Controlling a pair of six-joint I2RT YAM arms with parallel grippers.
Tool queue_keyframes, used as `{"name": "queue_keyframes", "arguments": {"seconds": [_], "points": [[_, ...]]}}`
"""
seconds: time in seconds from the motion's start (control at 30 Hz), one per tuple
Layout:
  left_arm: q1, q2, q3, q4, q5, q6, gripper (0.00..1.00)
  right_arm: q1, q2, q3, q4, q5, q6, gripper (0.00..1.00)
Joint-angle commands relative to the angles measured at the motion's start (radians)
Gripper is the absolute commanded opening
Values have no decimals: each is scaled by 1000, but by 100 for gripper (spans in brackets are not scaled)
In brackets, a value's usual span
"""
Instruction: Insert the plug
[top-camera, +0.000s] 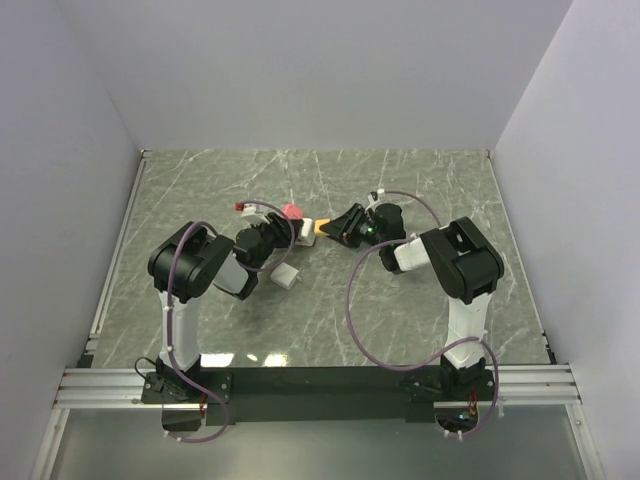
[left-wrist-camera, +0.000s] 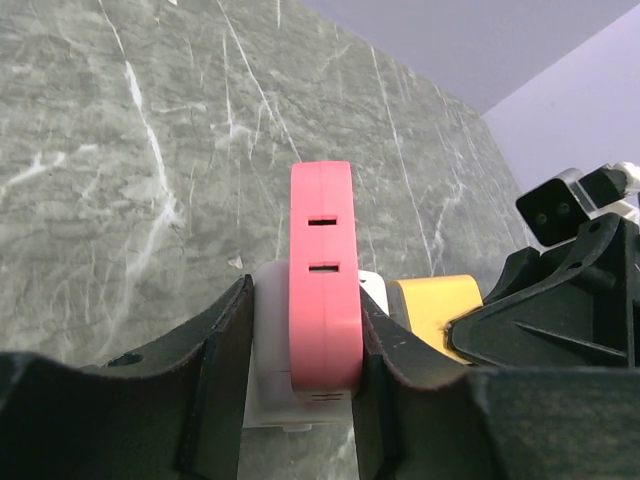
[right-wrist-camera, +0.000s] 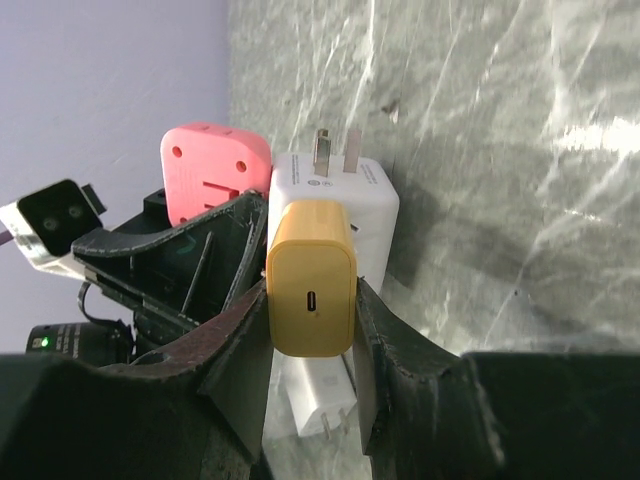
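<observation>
My left gripper (left-wrist-camera: 305, 330) is shut on a socket block: a pink part (left-wrist-camera: 325, 275) with two slots facing up, joined to a white part (left-wrist-camera: 272, 340). The yellow plug (right-wrist-camera: 310, 290), its USB-C port facing the camera, sits between the fingers of my right gripper (right-wrist-camera: 310, 300), which is shut on it. Its far end is pressed against the white part (right-wrist-camera: 335, 200); its prongs are hidden. Two metal prongs (right-wrist-camera: 322, 150) stick up from the white part. From above, both grippers (top-camera: 275, 232) (top-camera: 340, 226) meet mid-table with the yellow plug (top-camera: 322, 227) between them.
A loose white charger (top-camera: 287, 275) lies on the marble table just below the grippers, also seen under the plug (right-wrist-camera: 325, 395). A small red-tipped camera is mounted on the left gripper. White walls enclose three sides; a metal rail (top-camera: 120, 250) runs along the left edge.
</observation>
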Motion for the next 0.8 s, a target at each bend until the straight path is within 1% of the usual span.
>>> {"name": "queue_keyframes", "arguments": {"seconds": [0.0, 0.5, 0.73, 0.77], "points": [[-99, 51, 6, -84, 364, -47, 34, 92, 43, 77, -61, 37, -84, 0], [-99, 60, 15, -100, 388, -64, 34, 117, 83, 94, -163, 62, -124, 0], [-99, 45, -9, -106, 391, -74, 34, 141, 80, 114, -238, 94, -181, 0], [-97, 36, -13, -125, 384, -64, 34, 149, 82, 126, -255, 96, -187, 0]]}}
